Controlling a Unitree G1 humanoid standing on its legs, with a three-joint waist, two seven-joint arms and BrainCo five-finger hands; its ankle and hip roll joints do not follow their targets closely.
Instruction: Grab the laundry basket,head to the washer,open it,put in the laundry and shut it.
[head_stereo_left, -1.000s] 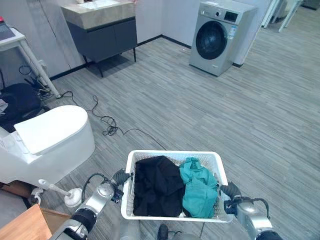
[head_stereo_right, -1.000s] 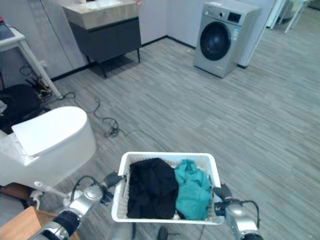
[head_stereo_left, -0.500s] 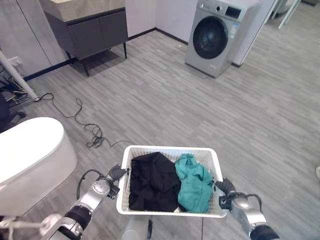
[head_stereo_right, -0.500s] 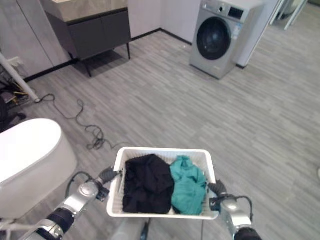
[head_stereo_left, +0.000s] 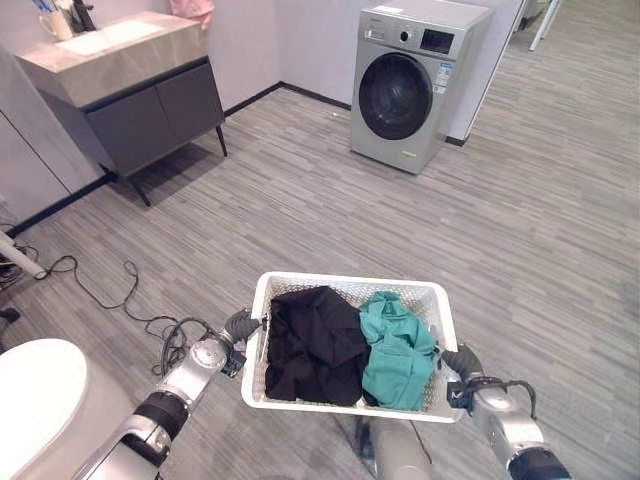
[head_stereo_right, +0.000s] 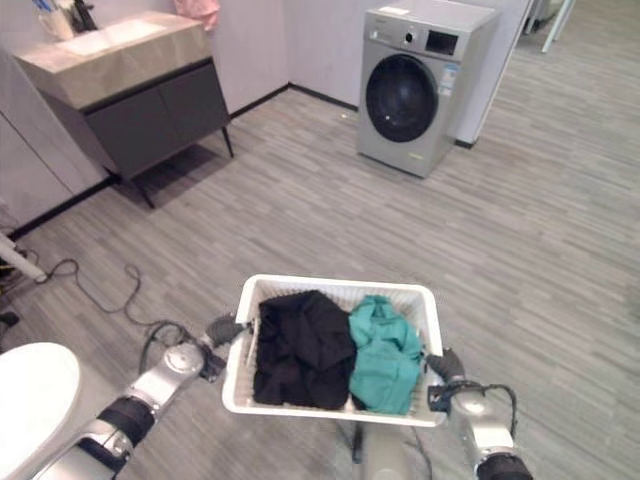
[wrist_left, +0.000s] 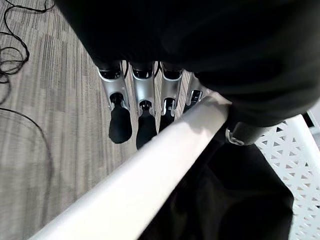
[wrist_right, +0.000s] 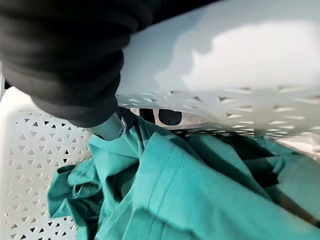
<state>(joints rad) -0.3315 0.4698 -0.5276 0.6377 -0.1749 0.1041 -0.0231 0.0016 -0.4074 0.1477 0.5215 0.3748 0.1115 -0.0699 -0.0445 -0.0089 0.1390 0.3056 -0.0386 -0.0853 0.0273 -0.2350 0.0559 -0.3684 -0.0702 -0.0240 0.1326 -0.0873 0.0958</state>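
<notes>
— Two garments fill the white laundry basket (head_stereo_left: 440, 300): a black garment (head_stereo_left: 315, 345) on its left, a teal garment (head_stereo_left: 398, 350) on its right. It hangs above the grey floor (head_stereo_left: 300, 200).

— Who carries it?

— The left hand (head_stereo_left: 238, 326) clamps the left rim, fingers (wrist_left: 121, 112) outside, thumb inside. The right hand (head_stereo_left: 462, 362) grips the right rim likewise.

— And the washer (head_stereo_left: 412, 80)?

— Well ahead, door closed, by the wall. A dark vanity cabinet (head_stereo_left: 130, 95) stands far left.
</notes>
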